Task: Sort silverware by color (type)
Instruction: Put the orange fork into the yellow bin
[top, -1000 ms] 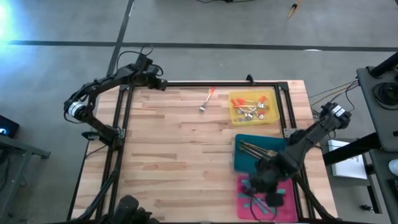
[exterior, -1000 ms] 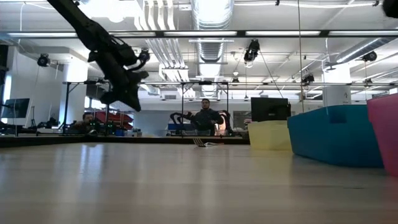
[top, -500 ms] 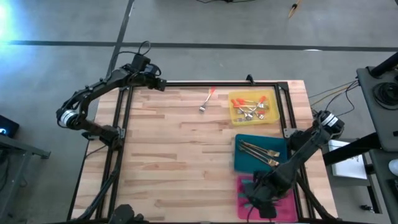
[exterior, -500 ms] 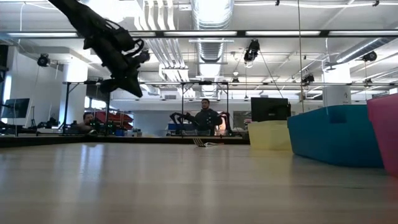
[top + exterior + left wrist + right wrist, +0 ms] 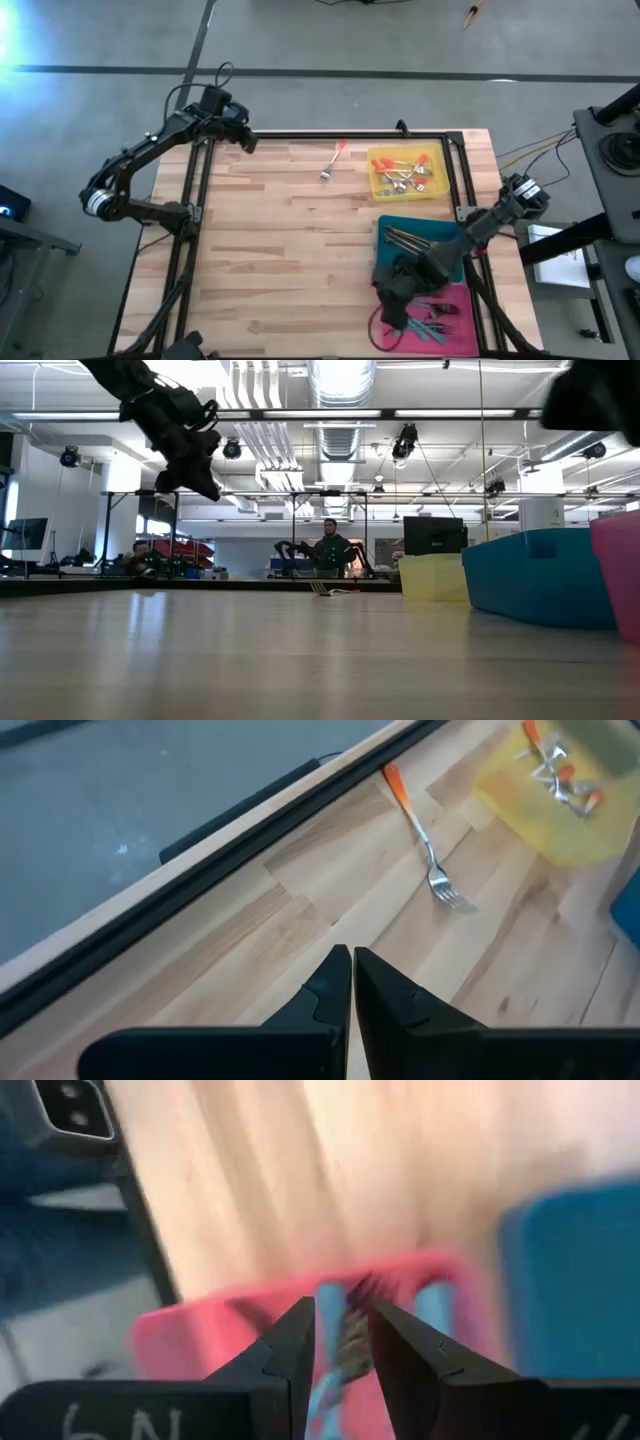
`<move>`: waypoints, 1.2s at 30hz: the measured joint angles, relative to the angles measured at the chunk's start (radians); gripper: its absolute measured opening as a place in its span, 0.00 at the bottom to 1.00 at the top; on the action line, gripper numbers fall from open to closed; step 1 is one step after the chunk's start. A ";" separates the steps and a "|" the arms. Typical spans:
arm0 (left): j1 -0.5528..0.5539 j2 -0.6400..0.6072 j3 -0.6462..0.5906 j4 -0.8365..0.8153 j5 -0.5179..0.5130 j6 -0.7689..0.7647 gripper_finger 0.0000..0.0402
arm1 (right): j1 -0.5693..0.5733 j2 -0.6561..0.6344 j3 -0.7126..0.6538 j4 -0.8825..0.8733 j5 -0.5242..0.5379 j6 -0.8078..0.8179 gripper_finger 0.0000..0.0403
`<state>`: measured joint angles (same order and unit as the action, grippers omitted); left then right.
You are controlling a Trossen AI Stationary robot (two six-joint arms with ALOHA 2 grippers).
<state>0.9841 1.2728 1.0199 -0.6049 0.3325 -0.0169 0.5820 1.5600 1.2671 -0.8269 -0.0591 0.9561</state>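
1. Three flat trays sat along the right side of the wooden table (image 5: 280, 230): a yellow tray (image 5: 404, 188) near the far right corner, a teal tray (image 5: 400, 262) just nearer than it, and a pink tray (image 5: 462, 318) at the near right corner.
2. One orange-handled fork (image 5: 333, 161) lay loose on the bare wood near the far edge, just left of the yellow tray and apart from it.
3. More orange-handled pieces (image 5: 405, 172) lay heaped in the yellow tray.
4. Gold-toned forks (image 5: 408, 240) lay in the teal tray, partly covered by the right arm.
5. Teal-handled pieces (image 5: 433, 322) lay in the pink tray.
6. The right gripper (image 5: 392, 308) hovered over the left rim of the pink tray, where that tray met the teal one; its fingers (image 5: 292, 1345) stood parted with nothing between them, and blurred teal handles showed beyond.
7. The left gripper (image 5: 243, 140) was raised at the table's far left corner, its fingers (image 5: 330, 982) pressed together and empty, pointing toward the loose fork.
8. Two people sat in the room beyond the table.
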 joint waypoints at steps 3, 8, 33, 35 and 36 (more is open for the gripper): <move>0.010 -0.011 0.000 -0.030 -0.003 0.050 0.00 | -0.074 0.012 0.031 -0.026 0.003 -0.204 0.22; 0.039 -0.030 0.000 -0.092 -0.010 0.140 0.00 | -0.227 0.034 0.091 -0.043 0.007 -0.468 0.22; 0.080 -0.049 -0.001 -0.042 -0.012 0.234 0.00 | -0.977 0.254 0.378 0.073 0.007 -1.772 0.24; 0.080 -0.049 -0.001 -0.042 -0.011 0.224 0.00 | -1.007 0.305 0.410 0.087 0.008 -1.871 0.25; 0.080 -0.049 -0.001 -0.040 -0.012 0.215 0.00 | -1.022 0.328 0.427 0.085 0.007 -1.898 0.25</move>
<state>1.0637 1.2240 1.0187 -0.6452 0.3210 0.1978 -0.4400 1.8885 1.6945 -0.7415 -0.0516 -0.9421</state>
